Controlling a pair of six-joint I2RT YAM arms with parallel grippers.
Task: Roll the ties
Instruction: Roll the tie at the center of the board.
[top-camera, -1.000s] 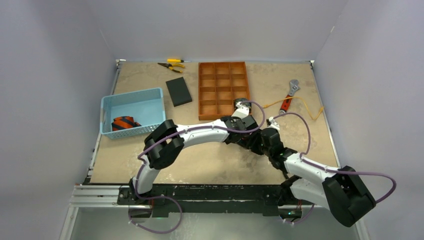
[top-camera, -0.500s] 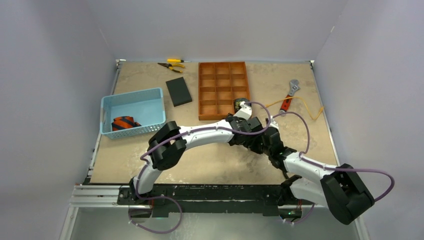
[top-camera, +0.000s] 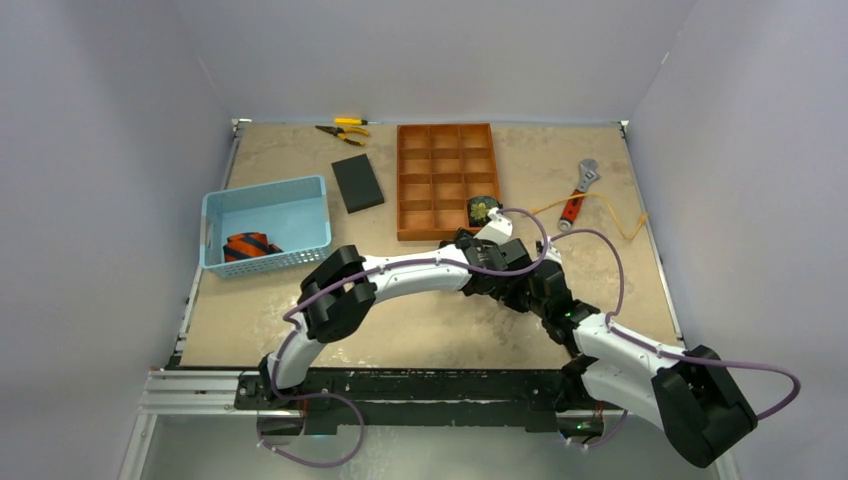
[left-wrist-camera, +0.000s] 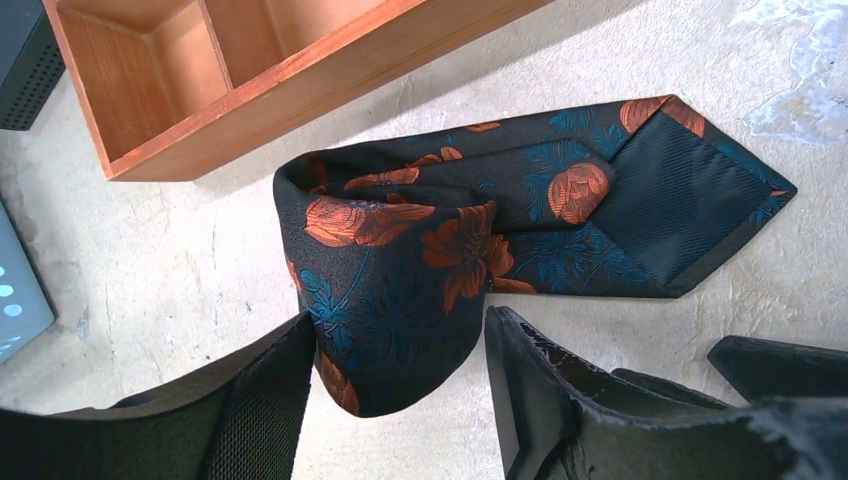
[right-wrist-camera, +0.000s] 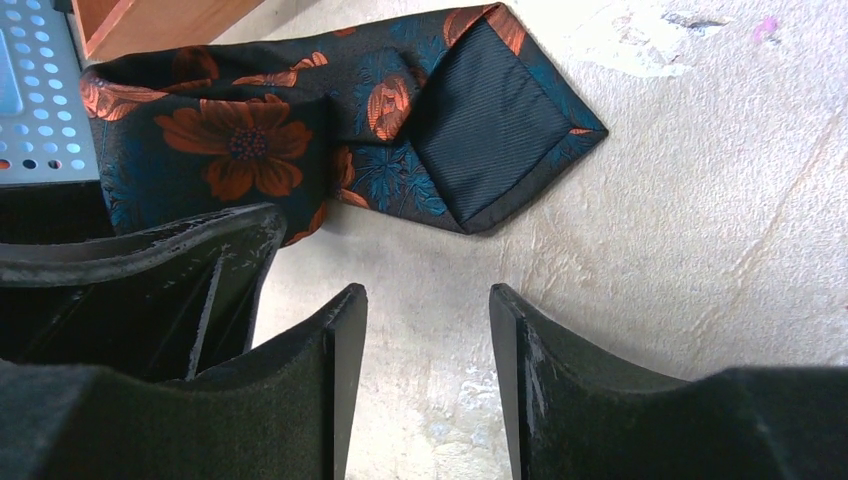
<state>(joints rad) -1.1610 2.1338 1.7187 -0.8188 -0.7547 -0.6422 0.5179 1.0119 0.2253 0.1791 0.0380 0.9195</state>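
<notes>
A dark tie with orange flowers and blue leaves (left-wrist-camera: 400, 260) lies on the table in front of the orange tray, partly rolled, with its pointed end flat to the right. My left gripper (left-wrist-camera: 400, 325) is open astride the rolled end; the left finger touches it and the right finger stands a little apart. My right gripper (right-wrist-camera: 428, 295) is open and empty over bare table, just short of the tie's point (right-wrist-camera: 500, 130). In the top view both grippers (top-camera: 497, 272) (top-camera: 540, 290) hide this tie. A rolled black and green-gold tie (top-camera: 483, 210) sits in a tray compartment. A rolled navy and orange tie (top-camera: 250, 246) lies in the blue basket.
The orange compartment tray (top-camera: 447, 127) stands just behind the grippers, its near wall close to the tie (left-wrist-camera: 300, 70). A blue basket (top-camera: 280, 215) is at the left. A black pad (top-camera: 357, 183), pliers (top-camera: 343, 130), a wrench (top-camera: 580, 185) and a yellow cord (top-camera: 620, 215) lie at the back.
Both wrists have risen a little. The green-gold roll in the tray, partly covered before, now shows.
</notes>
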